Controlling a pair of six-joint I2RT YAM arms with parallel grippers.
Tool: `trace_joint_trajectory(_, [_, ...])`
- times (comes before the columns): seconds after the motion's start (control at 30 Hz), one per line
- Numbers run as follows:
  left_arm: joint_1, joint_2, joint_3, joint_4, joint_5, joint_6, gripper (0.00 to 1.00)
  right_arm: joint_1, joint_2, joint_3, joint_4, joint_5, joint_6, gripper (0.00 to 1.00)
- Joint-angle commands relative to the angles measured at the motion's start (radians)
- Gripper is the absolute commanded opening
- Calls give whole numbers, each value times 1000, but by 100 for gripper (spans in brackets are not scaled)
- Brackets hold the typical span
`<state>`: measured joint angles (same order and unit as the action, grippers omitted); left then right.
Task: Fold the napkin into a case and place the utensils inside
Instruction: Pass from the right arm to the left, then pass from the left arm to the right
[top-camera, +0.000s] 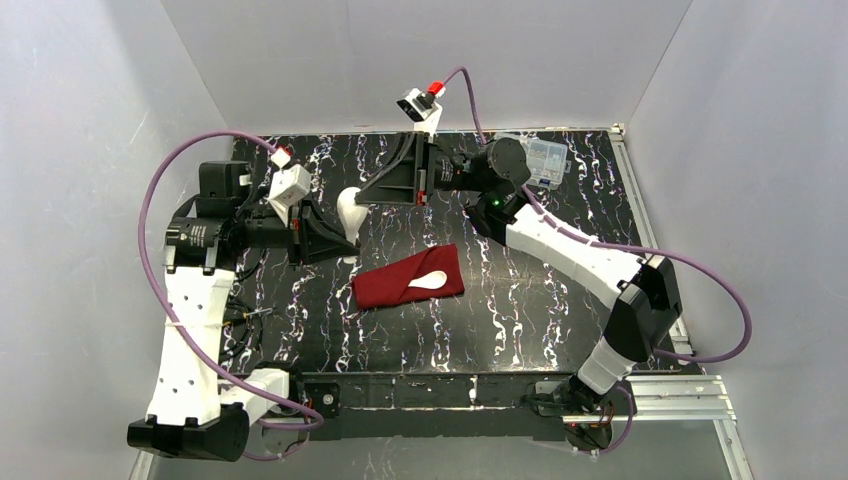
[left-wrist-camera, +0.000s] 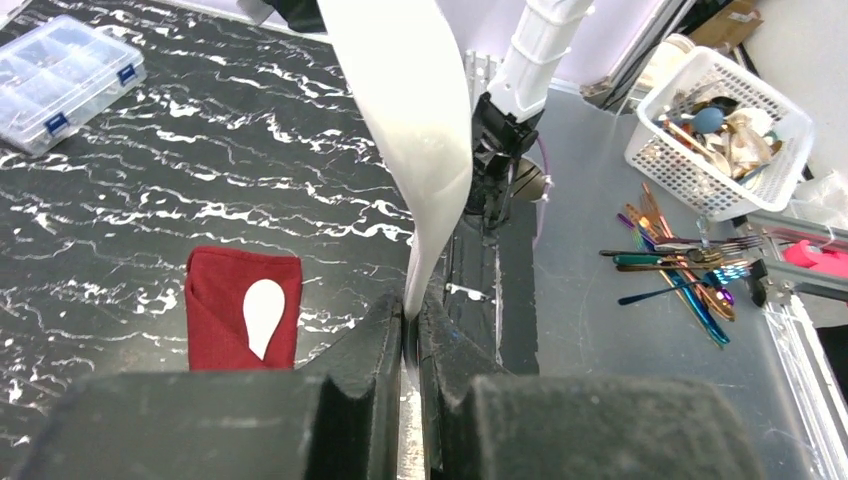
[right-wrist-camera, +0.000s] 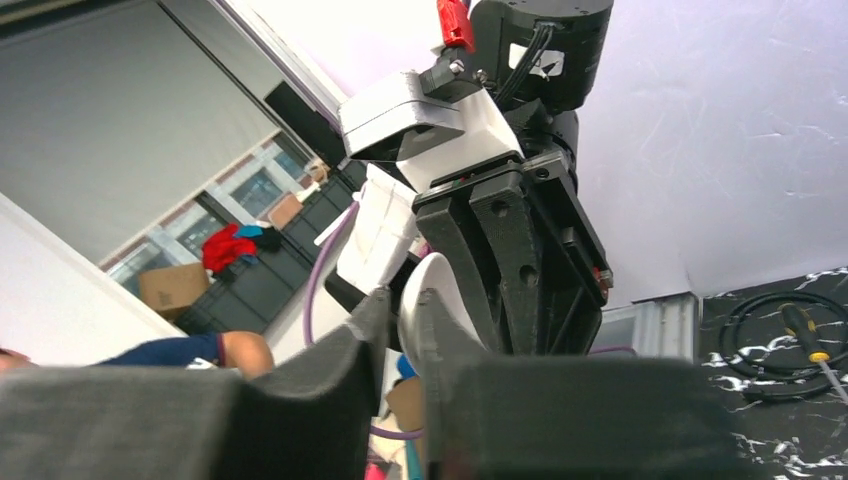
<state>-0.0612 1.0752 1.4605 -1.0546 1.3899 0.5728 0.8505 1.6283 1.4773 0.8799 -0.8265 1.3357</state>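
L claw (left-wrist-camera: 410, 315) is clamped tight on the thin end of a white utensil (left-wrist-camera: 410, 130), which rises out of the fingers and widens twd the top. R claw (right-wrist-camera: 403, 300) faces it head-on. Its fingers sit v. close either side of the utensil's rounded end, but I can't tell if they're pinching it or just off it. Both are above the table (top-camera: 500, 330), left of centre. The case (top-camera: 395, 285) lies flat mid-table w/ the 2nd utensil (top-camera: 428, 282) on it, head showing, handle seemingly under a fold. Clear compartment box (top-camera: 545, 160) sits at the far edge beside R arm. Off-table are a white basket (left-wrist-camera: 715, 130) and loose coloured cutlery (left-wrist-camera: 680, 275). The held utensil blocks mid L wrist view, its top cut off.
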Motion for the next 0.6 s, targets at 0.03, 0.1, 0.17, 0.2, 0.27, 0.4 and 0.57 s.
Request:
trace_joint_trajectory(0.03, [-6,-4,-34,-20,-149,113,0,-9,-21,35,-113,-2,-133,56])
trace_joint_trajectory(0.1, [-5,-1,-59,15,-293,179,0,-48,-51,33,-297,22,-236,68])
trace_joint_trajectory(0.17, [-6,0,-95,68,-448,254,0,-90,-84,38,-517,64,-333,80])
trace_joint_trajectory(0.2, [-6,-6,-120,118,-555,276,0,-109,-97,45,-616,96,-375,84])
trace_joint_trajectory(0.27, [-9,-27,-185,263,-698,313,0,-133,-90,102,-889,185,-485,87])
trace_joint_trajectory(0.4, [-83,-65,-294,456,-977,473,0,-139,-50,186,-1222,376,-560,88])
trace_joint_trajectory(0.57, [-240,-201,-620,956,-1257,833,0,-132,-57,78,-1166,431,-424,86])
